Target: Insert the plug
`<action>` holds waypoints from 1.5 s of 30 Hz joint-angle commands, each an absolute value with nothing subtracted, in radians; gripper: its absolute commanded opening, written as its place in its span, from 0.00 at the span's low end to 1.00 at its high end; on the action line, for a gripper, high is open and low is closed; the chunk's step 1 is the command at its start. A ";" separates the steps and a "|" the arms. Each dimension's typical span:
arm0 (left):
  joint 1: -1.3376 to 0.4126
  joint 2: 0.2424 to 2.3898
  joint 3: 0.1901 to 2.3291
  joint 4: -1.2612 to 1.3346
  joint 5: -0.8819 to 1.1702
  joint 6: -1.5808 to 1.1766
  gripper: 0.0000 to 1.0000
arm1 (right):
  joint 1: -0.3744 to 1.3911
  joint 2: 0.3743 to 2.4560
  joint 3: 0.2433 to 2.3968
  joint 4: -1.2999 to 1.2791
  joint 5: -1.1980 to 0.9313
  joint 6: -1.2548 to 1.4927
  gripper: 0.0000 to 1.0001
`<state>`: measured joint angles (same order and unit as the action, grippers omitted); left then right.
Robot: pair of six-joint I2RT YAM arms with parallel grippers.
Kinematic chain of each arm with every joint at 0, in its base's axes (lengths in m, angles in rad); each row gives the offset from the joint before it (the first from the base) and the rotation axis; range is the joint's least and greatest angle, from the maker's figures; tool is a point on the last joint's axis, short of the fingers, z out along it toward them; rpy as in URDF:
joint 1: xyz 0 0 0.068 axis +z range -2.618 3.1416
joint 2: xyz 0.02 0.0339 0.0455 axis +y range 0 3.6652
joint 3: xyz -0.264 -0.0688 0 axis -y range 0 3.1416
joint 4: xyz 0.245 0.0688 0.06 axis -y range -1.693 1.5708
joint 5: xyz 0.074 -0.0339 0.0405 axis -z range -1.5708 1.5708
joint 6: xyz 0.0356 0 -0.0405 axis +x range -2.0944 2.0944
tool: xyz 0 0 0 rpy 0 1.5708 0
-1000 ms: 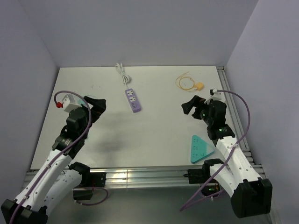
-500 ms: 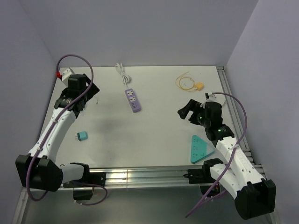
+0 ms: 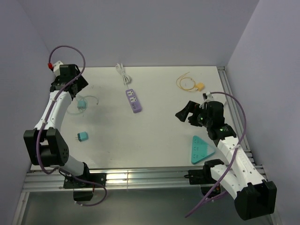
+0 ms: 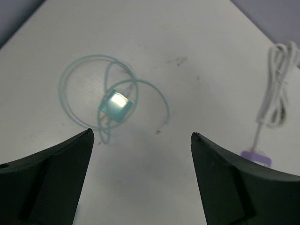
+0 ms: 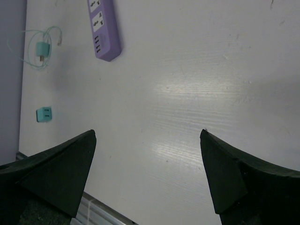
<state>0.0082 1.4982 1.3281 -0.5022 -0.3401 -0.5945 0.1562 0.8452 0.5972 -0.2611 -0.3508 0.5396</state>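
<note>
Left tool (image 4: pixel 142 136) is open and holds nothing, its jaws spread wide above the far-left part of the surface (image 3: pixel 154 126). Straight below it lies a teal charger (image 4: pixel 116 105) wrapped in its own thin pale-teal looped cable, not touched by either finger. The left wrist view also catches the white cord (image 4: pixel 276 89) bundled at the upper right, running down to the end of the purple power strip (image 3: pixel 133 100).

Right tool (image 5: pixel 147 133) is also open and empty, hanging over bare surface on the right side and pointing toward the middle. Its wrist view shows the strip at the top, the teal charger at the far left and a small teal adapter block (image 5: pixel 44 114) below that.

The plug (image 3: pixel 199 86) lies flat at the far right of the surface near the back corner, with its thin yellow cable (image 3: pixel 185 82) looped just left of it. It sits beyond the right tool, untouched, well apart from the strip and not inserted. A teal triangular piece (image 3: pixel 200 149) lies near the right arm's base.
</note>
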 commanded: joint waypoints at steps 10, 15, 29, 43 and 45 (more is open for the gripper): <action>0.155 1.704 1.388 -0.522 -0.356 -0.538 0.82 | 0.150 0.845 0.658 -0.242 -0.451 0.512 0.97; 0.163 1.750 1.417 -0.500 -0.307 -0.541 0.76 | 0.150 0.839 0.652 -0.258 -0.422 0.500 0.96; 0.173 1.783 1.462 -0.469 -0.184 -0.499 0.00 | 0.150 0.828 0.667 -0.311 -0.405 0.502 0.94; 0.127 1.398 1.542 -0.404 0.248 -0.442 0.00 | 0.170 0.853 0.759 -0.301 -0.457 0.526 0.91; 0.120 1.349 1.548 -0.374 0.328 -0.443 0.00 | 0.179 0.868 0.778 -0.302 -0.459 0.526 0.91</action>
<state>0.1356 1.4151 1.5127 -0.4427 0.1158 -0.4694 0.1654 0.8551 0.7136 -0.3264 -0.4362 0.5262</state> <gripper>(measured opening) 0.022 0.916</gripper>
